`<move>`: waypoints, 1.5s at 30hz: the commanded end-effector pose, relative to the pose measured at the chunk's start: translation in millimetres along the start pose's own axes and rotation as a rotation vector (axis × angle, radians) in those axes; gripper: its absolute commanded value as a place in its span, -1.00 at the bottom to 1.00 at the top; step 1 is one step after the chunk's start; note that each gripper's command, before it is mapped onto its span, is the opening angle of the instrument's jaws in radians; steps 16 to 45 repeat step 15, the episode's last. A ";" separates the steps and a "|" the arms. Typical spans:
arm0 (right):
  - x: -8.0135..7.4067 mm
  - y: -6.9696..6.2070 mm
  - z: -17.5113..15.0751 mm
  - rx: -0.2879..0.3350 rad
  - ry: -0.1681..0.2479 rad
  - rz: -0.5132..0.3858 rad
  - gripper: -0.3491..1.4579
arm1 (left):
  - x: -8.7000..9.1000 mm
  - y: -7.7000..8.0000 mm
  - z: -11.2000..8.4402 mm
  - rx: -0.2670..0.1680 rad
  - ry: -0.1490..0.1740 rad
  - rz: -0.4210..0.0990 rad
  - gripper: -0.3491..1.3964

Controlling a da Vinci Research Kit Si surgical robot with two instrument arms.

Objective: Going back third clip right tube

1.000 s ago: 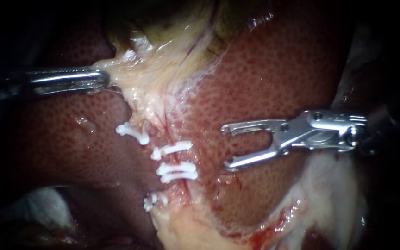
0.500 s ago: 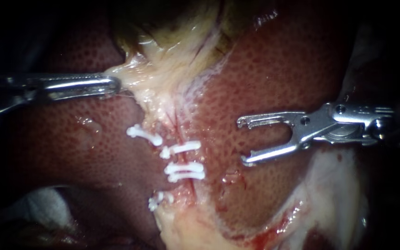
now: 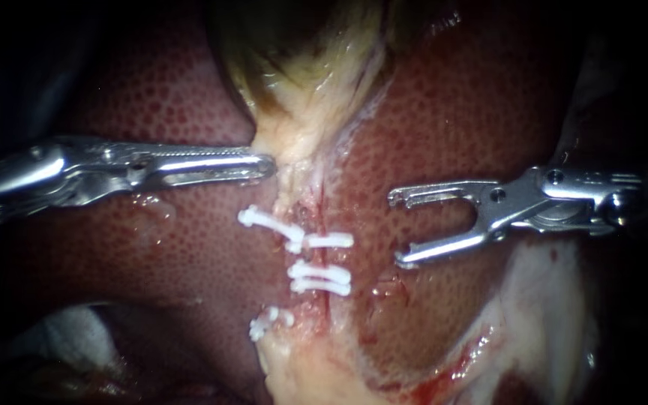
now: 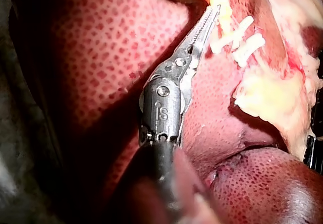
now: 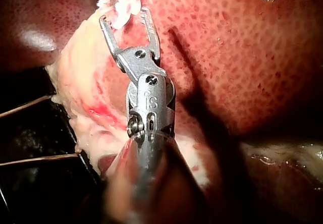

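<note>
Spread wide and holding nothing, the forked silver jaws of my right instrument [image 3: 397, 229] hang over the mottled red-brown liver [image 3: 489, 105]. Their tips are turned toward the middle of the field, near the clipped strip there but apart from it. That strip is the thin reddish right tube [image 3: 321, 257], which runs down a pale groove in the liver. Three small white plastic clips [image 3: 321, 274] lie across it, one alone above and two close together just below, the pair roughly level with the lower jaw's tip. From the right wrist camera the same open jaws [image 5: 125, 18] point at the white clips, which sit just ahead of the tips. Two further white clips [image 3: 262, 220] lie on the far side of the row from the right instrument, one slanted near its top and one lower, at the edge of a lump of yellowish fat [image 3: 294, 367]. Across the field is my left instrument [image 3: 268, 165], a silver shaft with long, slender, serrated jaws. Its jaws are pressed together on the edge of a pale yellowish band of tissue [image 3: 294, 146] that narrows down from the greenish-yellow gallbladder [image 3: 301, 67]. The left wrist camera shows the toothed tip buried in that yellow tissue, with the clips just beside it.
</note>
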 end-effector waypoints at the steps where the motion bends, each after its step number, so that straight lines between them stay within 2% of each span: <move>1: 0.1 0.0 0.0 0.000 0.000 0.000 -0.06 | -0.1 0.1 0.1 -0.002 -0.003 -0.001 -1.00; 45: 0.0 0.0 0.0 -0.001 0.000 0.000 -0.06 | -0.2 0.0 0.0 -0.004 -0.003 0.000 -1.00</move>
